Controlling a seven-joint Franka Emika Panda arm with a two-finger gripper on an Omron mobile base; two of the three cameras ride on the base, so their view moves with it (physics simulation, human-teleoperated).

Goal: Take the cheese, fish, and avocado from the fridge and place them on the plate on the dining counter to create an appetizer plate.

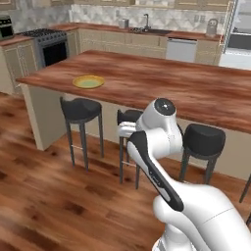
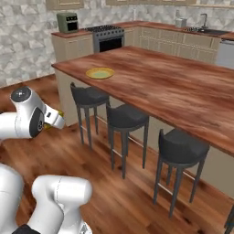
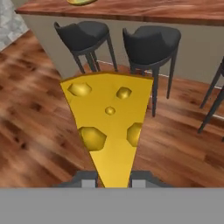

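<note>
In the hand view the cheese (image 3: 107,127), a yellow wedge with holes, sits between my fingertips. My gripper (image 3: 113,180) is shut on it. The right base view has the gripper (image 2: 55,120) low over the wood floor, left of the stools, with a sliver of the cheese (image 2: 47,126) beneath it. The yellow plate (image 1: 88,82) (image 2: 100,72) lies near the left end of the reddish-brown dining counter (image 1: 171,83) (image 2: 173,87), well ahead of and above the gripper. At the far right stands the fridge (image 1: 239,34). The fish and the avocado are out of view.
At least four dark stools (image 1: 81,109) (image 1: 203,139) (image 2: 128,116) stand along the counter's near side, between me and the counter. A stove (image 1: 49,41) and a sink (image 1: 147,30) line the back wall. Open wood floor (image 1: 44,196) lies to the left.
</note>
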